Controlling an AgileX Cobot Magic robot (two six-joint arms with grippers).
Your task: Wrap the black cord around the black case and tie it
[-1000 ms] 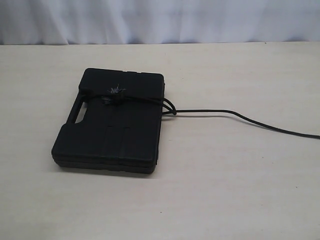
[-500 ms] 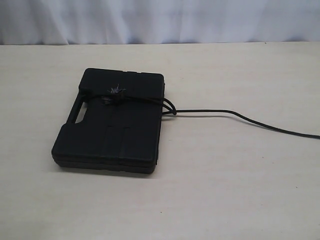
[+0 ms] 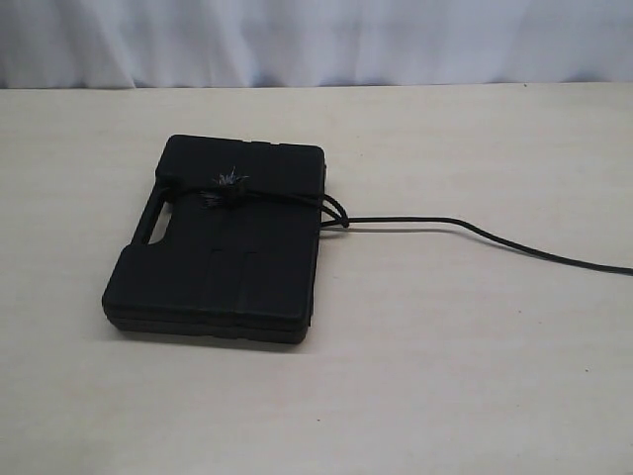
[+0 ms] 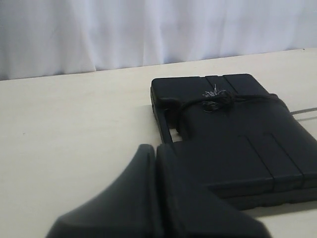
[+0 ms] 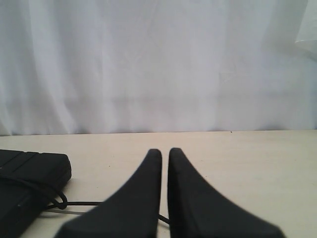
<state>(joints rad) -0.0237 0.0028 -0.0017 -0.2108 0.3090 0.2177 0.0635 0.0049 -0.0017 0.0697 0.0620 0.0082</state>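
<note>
The black case (image 3: pixel 218 267) lies flat on the table, left of centre, its handle slot on the left. The black cord (image 3: pixel 297 198) crosses the case's far half, with its frayed knot (image 3: pixel 226 190) on top and a loop at the case's right edge. Its free length (image 3: pixel 465 226) trails off to the right. Neither gripper shows in the exterior view. My left gripper (image 4: pixel 155 148) is shut and empty, hanging short of the case (image 4: pixel 237 129) and knot (image 4: pixel 216 98). My right gripper (image 5: pixel 164 151) is shut and empty above the table, the cord (image 5: pixel 79 203) lying under it.
The pale table (image 3: pixel 475 376) spreads around the case. A white curtain (image 3: pixel 316 40) closes off the back edge. The case's corner (image 5: pixel 29 171) shows off to one side in the right wrist view.
</note>
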